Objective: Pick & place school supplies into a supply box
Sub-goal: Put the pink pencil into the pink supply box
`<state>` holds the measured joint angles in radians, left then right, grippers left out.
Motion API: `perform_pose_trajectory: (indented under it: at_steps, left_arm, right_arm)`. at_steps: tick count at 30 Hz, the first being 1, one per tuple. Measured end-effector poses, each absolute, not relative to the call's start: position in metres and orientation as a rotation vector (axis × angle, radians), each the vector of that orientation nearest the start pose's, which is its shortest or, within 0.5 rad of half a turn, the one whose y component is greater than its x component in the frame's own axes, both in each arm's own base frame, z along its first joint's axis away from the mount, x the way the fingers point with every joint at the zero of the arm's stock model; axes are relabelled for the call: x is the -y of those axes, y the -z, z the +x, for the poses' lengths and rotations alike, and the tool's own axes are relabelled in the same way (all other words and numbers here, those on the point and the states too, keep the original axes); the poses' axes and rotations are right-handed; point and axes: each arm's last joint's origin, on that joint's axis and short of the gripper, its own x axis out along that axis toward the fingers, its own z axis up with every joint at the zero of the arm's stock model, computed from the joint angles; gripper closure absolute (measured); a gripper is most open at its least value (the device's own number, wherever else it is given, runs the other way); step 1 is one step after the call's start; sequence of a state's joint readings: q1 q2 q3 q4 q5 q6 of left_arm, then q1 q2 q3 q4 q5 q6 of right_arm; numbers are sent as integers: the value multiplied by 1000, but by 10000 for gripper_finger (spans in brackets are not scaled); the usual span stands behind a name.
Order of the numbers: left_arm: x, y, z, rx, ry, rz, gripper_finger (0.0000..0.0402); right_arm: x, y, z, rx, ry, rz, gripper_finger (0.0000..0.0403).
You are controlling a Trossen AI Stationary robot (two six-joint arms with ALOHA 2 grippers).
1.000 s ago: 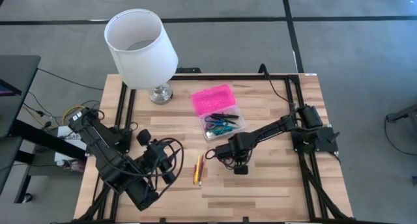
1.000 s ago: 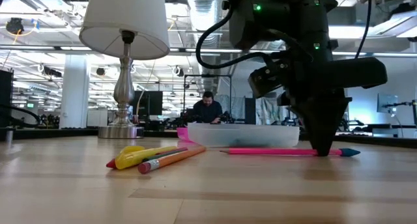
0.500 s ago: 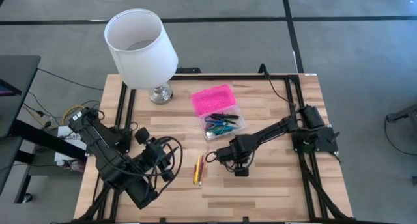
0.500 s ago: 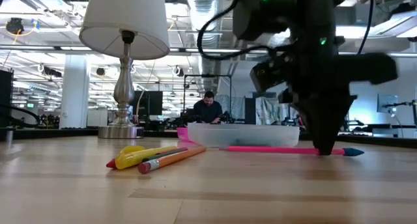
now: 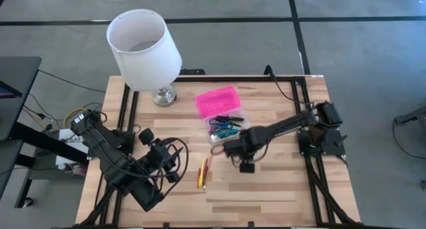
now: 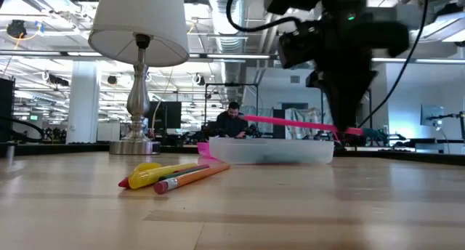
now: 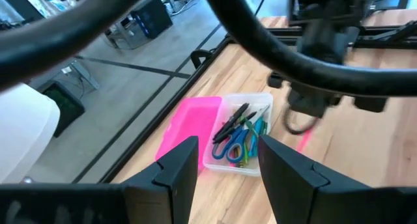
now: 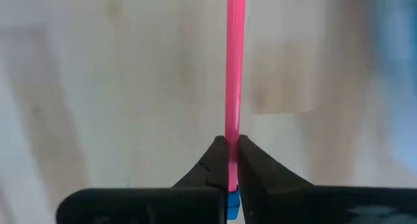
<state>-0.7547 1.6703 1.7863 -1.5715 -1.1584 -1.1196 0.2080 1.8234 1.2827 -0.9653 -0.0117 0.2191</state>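
Right gripper (image 8: 228,160) clamped mid-table, left gripper (image 7: 228,165) parted, near edge

The table (image 5: 266,189) is pale wood planking with a matt finish; the supply box (image 5: 223,113) is plastic — opaque pink lid, clear base. The lamp base (image 6: 135,143) looks like polished metal — its shade (image 5: 143,46) matt white.

Lamp: a table lamp with a white drum-shaped fabric shade (image 5: 144,48) and a silver metal base (image 5: 164,95) stands upright at the far left part of the table.
Table: light wooden butcher-block top (image 5: 266,196) with black metal rails along the edges.
Background: a seated person (image 6: 232,123) behind the table, in an office room.
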Motion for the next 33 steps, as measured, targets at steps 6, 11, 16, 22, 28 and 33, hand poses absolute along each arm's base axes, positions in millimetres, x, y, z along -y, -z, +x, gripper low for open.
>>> perform_pose_trajectory:
  at_steps: [6, 11, 16, 22, 28, 33]
  left_arm:
    - [175, -375, 235, -513, -701, 156, 248]
    - [172, -375, 237, -516, -714, 157, 248]
    - [170, -375, 238, -514, -721, 149, 248]
    - [169, -375, 239, -512, -730, 138, 248]
    - [163, -375, 243, -518, -751, 127, 248]
    - [161, -375, 245, -539, -755, 113, 248]
  right_arm:
    - [-28, -195, 331, -1476, 39, 40, 402]
    - [10, -195, 334, -1457, 59, 3, 402]
    - [38, -195, 335, -1440, 70, -4, 402]
    - [57, -195, 333, -1429, 42, -52, 402]
    - [62, -196, 338, -1368, 25, -80, 397]
    - [62, -196, 338, -1369, 9, -91, 364]
